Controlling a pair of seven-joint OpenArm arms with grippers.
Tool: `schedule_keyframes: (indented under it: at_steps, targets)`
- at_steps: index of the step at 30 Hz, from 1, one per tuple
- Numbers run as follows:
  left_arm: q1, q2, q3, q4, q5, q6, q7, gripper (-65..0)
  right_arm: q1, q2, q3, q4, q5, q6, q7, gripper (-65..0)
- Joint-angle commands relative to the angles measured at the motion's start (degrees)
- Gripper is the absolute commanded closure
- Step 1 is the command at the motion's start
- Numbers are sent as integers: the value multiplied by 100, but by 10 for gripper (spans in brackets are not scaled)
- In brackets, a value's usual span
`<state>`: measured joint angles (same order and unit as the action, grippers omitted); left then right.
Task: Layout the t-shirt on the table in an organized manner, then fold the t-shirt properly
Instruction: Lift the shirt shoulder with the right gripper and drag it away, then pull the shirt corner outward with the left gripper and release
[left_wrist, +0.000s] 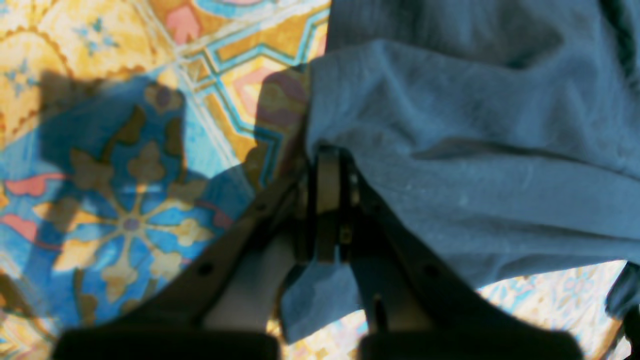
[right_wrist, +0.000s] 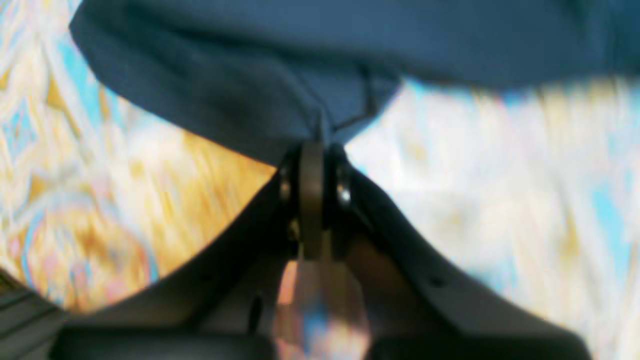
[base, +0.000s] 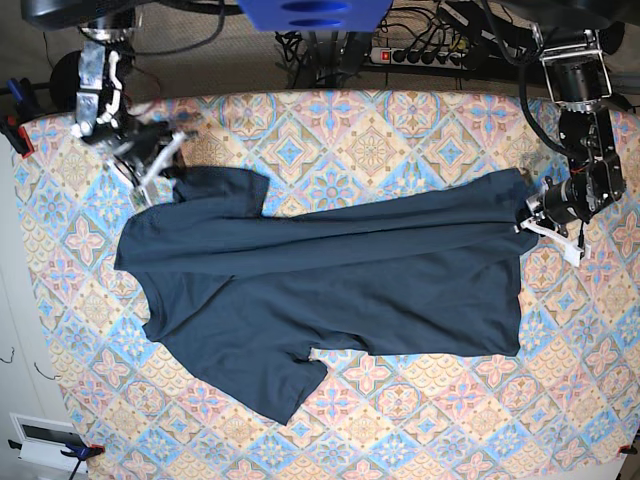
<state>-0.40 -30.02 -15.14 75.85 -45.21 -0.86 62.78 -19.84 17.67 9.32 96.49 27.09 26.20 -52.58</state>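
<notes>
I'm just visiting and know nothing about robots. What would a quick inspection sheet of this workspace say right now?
Surface: the table is covered in a diamond floral patterned cloth.
Job's things: the t-shirt lies spread across the table, not yet folded, with a long crease along its upper part and one sleeve near the front edge.
Clutter: nothing seen on the table.
Grippers: the left gripper has its jaws shut on the t-shirt's edge; the right gripper has its jaws shut on another edge.
Cables: a tangle of cables and a power strip beyond the far edge.
Surroundings: a blue part at the back centre.
</notes>
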Motion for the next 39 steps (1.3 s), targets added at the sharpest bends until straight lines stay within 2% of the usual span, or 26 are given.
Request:
schedule_keyframes:
  at_steps: [1, 5, 11, 17, 22, 25, 28, 32, 35, 39]
  targets:
    - [-87, -167, -56, 102, -37, -15, -76, 0, -104, 92, 154, 211, 64, 5, -30, -8]
    - [-87, -194, -56, 102, -37, -15, -76, 0, -746, 92, 479, 694, 223, 13, -30, -8]
    - [-87, -211, -56, 102, -37, -15, -41, 0, -1458, 92, 470, 1169, 205, 13, -39, -7]
    - [62, -413, -47, 111, -46, -15, -59, 0, -2021, 101, 514, 1204, 188, 13, -39, -7]
    - [353, -677, -29, 331, -46, -24, -23, 0, -2162, 224, 479, 1362, 188, 13, -30, -7]
    - [801, -1002, 375, 973, -37, -24, -50, 0, -2153, 233, 479, 1371, 188, 13, -30, -7]
    - [924, -1169, 542, 1105, -46, -24, -67, -72, -2153, 233, 461, 1371, 179, 13, -30, -7]
    - [1214, -1169, 94, 1122, -72, -24, -50, -167, -2135, 233, 461, 1371, 179, 13, -30, -7]
    - [1443, -1161, -144, 1201, -72, -24, -67, -207, -2126, 250, 461, 1371, 179, 13, -30, -7]
    - [1794, -1169, -478, 1289, -72, -24, -59, -218, -2126, 259, 461, 1362, 179, 13, -30, -7]
